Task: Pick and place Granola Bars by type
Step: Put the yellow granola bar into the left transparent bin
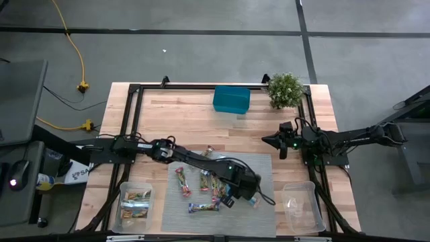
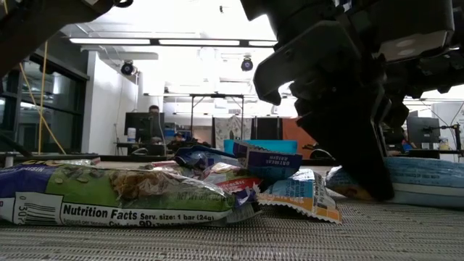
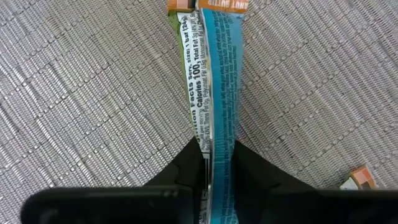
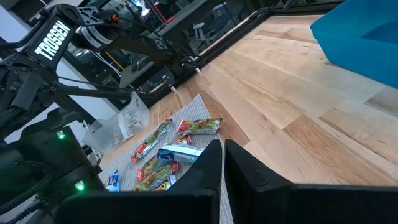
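Green bar (image 2: pixel 116 192): "Nutrition Facts"; blue bar (image 3: pixel 214 81): "Calories 100"; arm (image 4: pixel 53 38): "TROSSEN".

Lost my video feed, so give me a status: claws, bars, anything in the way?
Left claw shut on a light blue bar on the grey mat. Right claw shut, empty, waiting over bare wood. Other bars lie close by.

the left hand (image 1: pixel 232 196) reaches low with fingers pinched nearly together, while the right hand (image 1: pixel 273 141) waits, fingers closed.

The wooden table (image 1: pixel 195 117) carries a grey mat (image 1: pixel 262 165) (woven), teal box (image 1: pixel 231 99), plant (image 1: pixel 285 89) — and two clear tubs (image 1: pixel 136 205).
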Controlling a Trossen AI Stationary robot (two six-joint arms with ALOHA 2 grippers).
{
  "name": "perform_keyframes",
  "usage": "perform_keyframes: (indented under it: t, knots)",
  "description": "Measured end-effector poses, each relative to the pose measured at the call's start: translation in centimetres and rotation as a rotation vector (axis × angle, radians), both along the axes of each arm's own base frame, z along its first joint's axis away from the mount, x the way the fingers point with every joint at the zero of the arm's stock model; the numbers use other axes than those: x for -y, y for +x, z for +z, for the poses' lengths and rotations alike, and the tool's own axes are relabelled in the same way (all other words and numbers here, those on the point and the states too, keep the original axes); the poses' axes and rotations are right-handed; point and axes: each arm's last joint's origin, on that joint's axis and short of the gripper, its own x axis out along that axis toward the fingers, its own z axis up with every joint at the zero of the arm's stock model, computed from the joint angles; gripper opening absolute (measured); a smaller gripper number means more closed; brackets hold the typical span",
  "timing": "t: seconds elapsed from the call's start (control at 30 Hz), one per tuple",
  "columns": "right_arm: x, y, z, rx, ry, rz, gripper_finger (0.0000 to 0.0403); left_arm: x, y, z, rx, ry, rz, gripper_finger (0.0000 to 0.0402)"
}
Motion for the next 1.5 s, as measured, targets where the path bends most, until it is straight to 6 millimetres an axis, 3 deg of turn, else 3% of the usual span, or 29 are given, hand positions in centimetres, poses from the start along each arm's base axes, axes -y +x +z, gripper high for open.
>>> perform_keyframes:
  t: [0.2,0.43,0.6,1.0,1.23,1.37,1.5]
  knots:
    - [0.0,0.0,0.0,0.000,0.000,0.000,0.0000,-1.7,0.0,1.5,-0.014,-0.013,0.024,0.0050]
    - [0.0,0.0,0.0,-0.001,0.000,-0.001,0.0000,-5.2,-0.5,7.6,0.101,-0.023,0.095,0.0049]
    - [0.0,0.0,0.0,-0.003,0.000,0.000,0.0000,-7.4,-2.6,12.5,0.116,-0.042,0.168,0.0049]
    - [0.0,0.0,0.0,-0.001,0.000,0.000,0.0000,-9.7,-11.9,20.2,-0.111,0.272,0.266,0.0049]
    - [0.0,0.0,0.0,-0.002,0.000,0.000,0.0000,-10.2,-17.1,25.0,-0.003,0.267,0.352,0.0049]
    - [0.0,0.0,0.0,-0.003,0.000,0.000,0.0000,-10.9,-20.2,25.8,-0.002,0.272,0.449,0.0049]
    - [0.0,0.0,0.0,0.000,0.000,0.000,0.0000,-11.2,-24.6,25.5,-0.032,0.265,0.536,0.0049]
